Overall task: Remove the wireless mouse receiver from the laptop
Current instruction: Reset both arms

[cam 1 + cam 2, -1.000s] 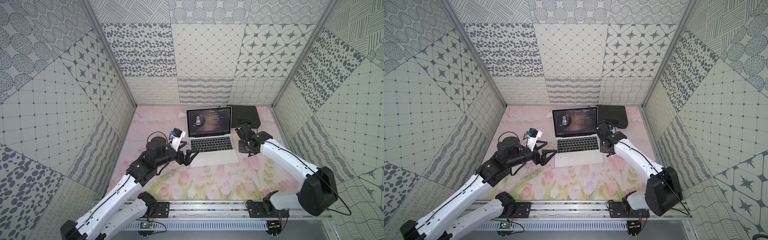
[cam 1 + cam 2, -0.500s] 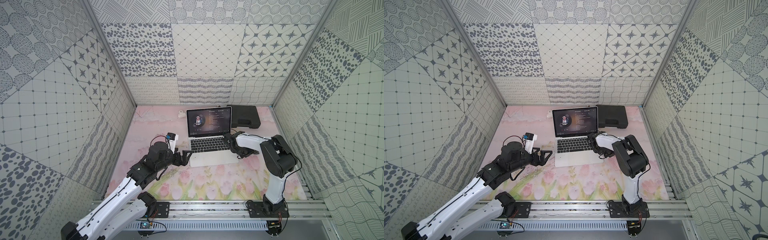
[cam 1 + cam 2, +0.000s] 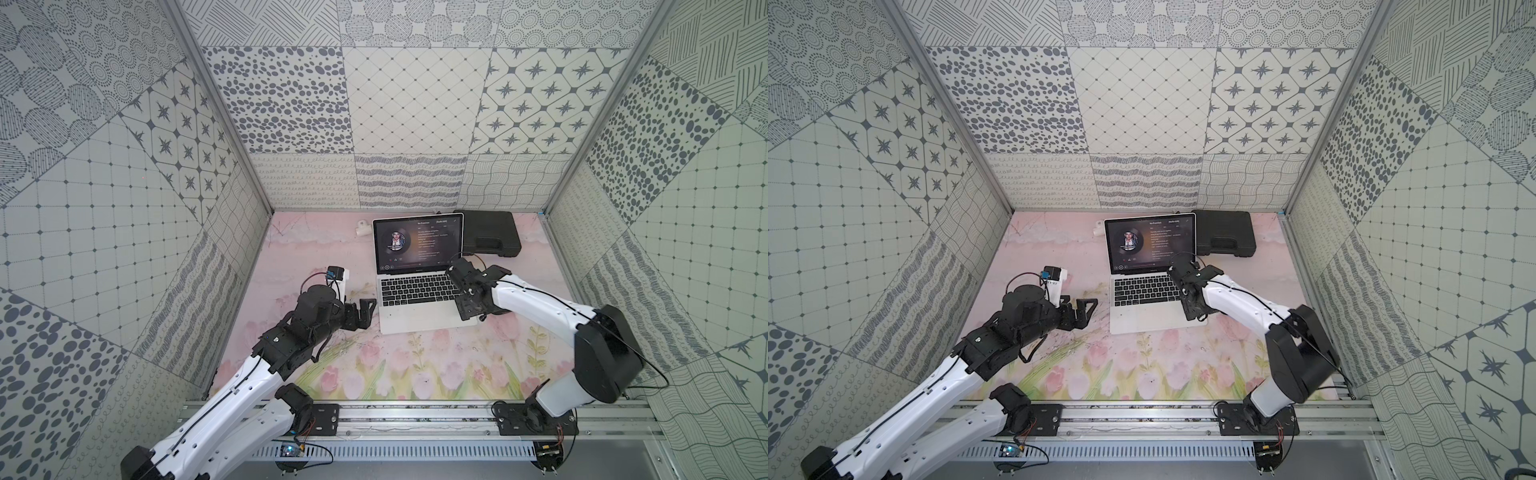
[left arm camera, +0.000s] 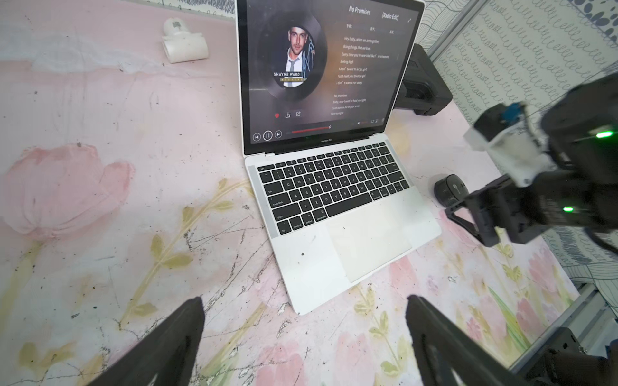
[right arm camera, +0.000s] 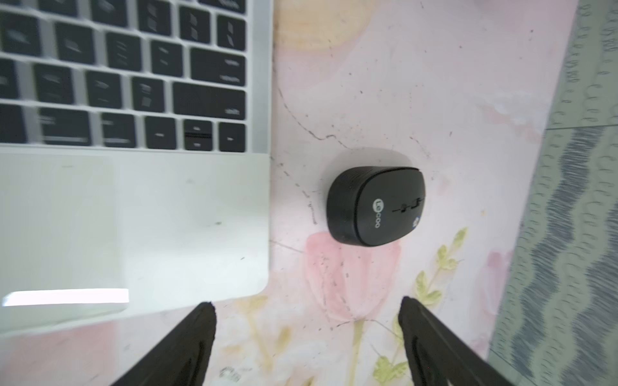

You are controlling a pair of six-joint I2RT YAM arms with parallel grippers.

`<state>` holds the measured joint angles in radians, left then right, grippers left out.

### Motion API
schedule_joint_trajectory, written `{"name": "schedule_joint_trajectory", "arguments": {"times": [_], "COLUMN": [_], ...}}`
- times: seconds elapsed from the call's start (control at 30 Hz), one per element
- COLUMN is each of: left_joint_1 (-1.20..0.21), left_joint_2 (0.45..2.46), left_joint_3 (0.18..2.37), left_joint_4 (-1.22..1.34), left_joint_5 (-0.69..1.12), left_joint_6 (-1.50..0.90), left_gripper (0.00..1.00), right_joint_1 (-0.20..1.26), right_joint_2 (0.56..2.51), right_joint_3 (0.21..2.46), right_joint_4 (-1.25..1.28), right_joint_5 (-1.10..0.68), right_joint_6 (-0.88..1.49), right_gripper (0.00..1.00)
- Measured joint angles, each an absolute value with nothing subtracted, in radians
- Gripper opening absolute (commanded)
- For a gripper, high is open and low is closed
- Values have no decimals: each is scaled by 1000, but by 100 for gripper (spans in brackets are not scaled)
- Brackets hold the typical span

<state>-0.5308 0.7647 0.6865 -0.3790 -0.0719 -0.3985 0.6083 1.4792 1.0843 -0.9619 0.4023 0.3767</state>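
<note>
The right tool [image 5: 306, 302] has just sprung from a narrow pinch to fully spread, empty above the bench [image 5: 418, 83] at the laptop's [image 5: 133, 217] near right corner, beside the mouse [image 5: 376, 205]; the left tool [image 4: 304, 299] stays spread, left of the laptop. The receiver I cannot make out (a grey speck [image 5: 230, 373] under the right tool may be it); likely it was just released, or never gripped.

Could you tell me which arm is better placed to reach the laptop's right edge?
Likely right: the right gripper hangs open at the laptop's right front corner; the left gripper is off its left edge.
</note>
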Motion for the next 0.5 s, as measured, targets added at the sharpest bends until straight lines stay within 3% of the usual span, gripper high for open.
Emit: {"name": "schedule_joint_trajectory", "arguments": {"times": [0.1,0.23,0.33,0.5], "left_joint_1": [-522,-493,-455,-368], "left_joint_2": [764,774,797,842], "left_joint_3": [673,644,630,617], "left_joint_4": [-376,-344,-307,-236], "left_joint_5": [-102,-149,-177,-215], "left_joint_6": [-398,-395,-388,-344], "left_gripper": [99,99,99,99], "right_joint_1": [524,289,150,43], "right_joint_2": [1311,1155,1098,1114], "right_joint_3": [1068,994,859,569], "right_joint_4": [-924,-764,-548,-121], "right_joint_5": [261,129,72,20], "right_joint_6": [365,323,276,174], "right_gripper": [97,97,97,97]}}
